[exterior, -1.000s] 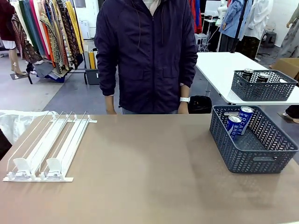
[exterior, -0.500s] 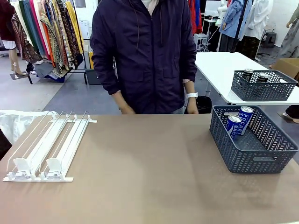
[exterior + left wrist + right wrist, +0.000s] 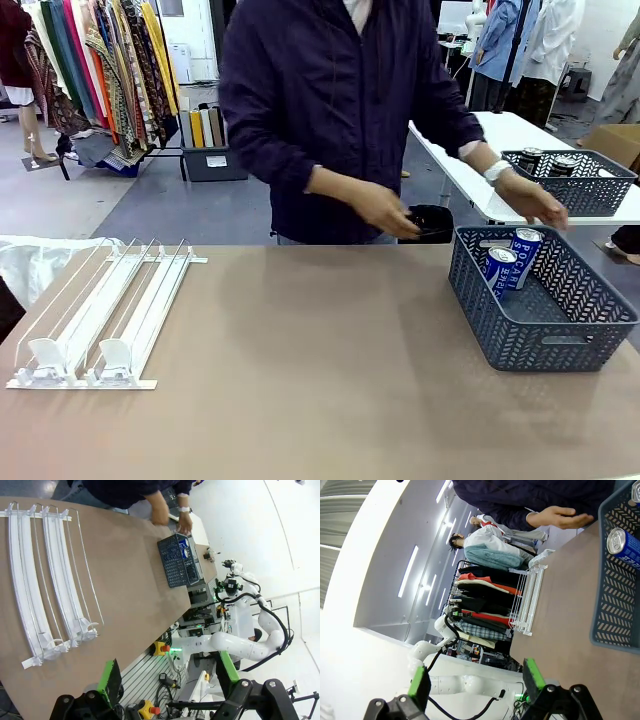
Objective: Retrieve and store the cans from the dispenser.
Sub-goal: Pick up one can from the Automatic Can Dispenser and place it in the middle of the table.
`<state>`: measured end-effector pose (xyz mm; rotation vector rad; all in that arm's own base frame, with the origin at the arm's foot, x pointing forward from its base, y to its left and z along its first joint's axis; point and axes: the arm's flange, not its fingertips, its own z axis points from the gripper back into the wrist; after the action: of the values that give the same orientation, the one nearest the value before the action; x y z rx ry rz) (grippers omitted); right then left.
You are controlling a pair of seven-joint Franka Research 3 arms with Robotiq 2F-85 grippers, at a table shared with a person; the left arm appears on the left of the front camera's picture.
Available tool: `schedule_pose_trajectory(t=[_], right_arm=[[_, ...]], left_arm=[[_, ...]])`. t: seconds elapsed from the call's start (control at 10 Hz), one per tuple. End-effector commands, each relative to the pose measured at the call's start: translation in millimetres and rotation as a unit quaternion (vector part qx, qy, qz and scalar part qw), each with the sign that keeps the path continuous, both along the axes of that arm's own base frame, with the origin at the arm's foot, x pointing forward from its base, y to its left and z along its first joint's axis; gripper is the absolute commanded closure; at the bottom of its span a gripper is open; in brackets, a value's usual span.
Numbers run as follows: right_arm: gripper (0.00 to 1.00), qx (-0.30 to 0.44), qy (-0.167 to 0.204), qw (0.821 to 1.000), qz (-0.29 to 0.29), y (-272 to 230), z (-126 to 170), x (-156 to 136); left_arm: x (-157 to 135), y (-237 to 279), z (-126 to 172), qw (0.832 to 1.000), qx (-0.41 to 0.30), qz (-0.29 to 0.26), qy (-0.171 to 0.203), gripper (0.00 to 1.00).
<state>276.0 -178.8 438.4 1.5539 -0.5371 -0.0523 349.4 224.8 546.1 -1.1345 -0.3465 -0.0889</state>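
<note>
Brown table (image 3: 320, 380). On it, well left of the person's hands, a flat white dispenser (image 3: 105, 315) of sloped rails, bare of cans. Just below the person's outstretched hand (image 3: 532, 205), a dark grey lattice basket (image 3: 560, 335) resting on the tabletop at the right edge, two blue cans (image 3: 510, 262) inside.

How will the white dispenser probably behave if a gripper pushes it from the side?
The dispenser looks thin and flat, with no cans on it, so it is probably light and may slide on the smooth table rather than tip. Its wire dividers look slender, so they might bend or catch a finger. Its long rails would likely swing round if pushed near one end.
</note>
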Motion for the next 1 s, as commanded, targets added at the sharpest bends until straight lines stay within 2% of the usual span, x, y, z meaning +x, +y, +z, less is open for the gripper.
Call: schedule_pose_trajectory(t=[0.0,0.9], right_arm=[[0.0,0.0,-0.005,1.0,0.004,-0.1,2.4,-1.0],[0.0,0.0,-0.005,1.0,0.004,-0.1,2.4,-1.0]], left_arm=[[-2.7,-2.1,-0.1,1.0,0.001,0.001,0.004,0.0],[-2.7,-2.1,-0.1,1.0,0.001,0.001,0.004,0.0]])
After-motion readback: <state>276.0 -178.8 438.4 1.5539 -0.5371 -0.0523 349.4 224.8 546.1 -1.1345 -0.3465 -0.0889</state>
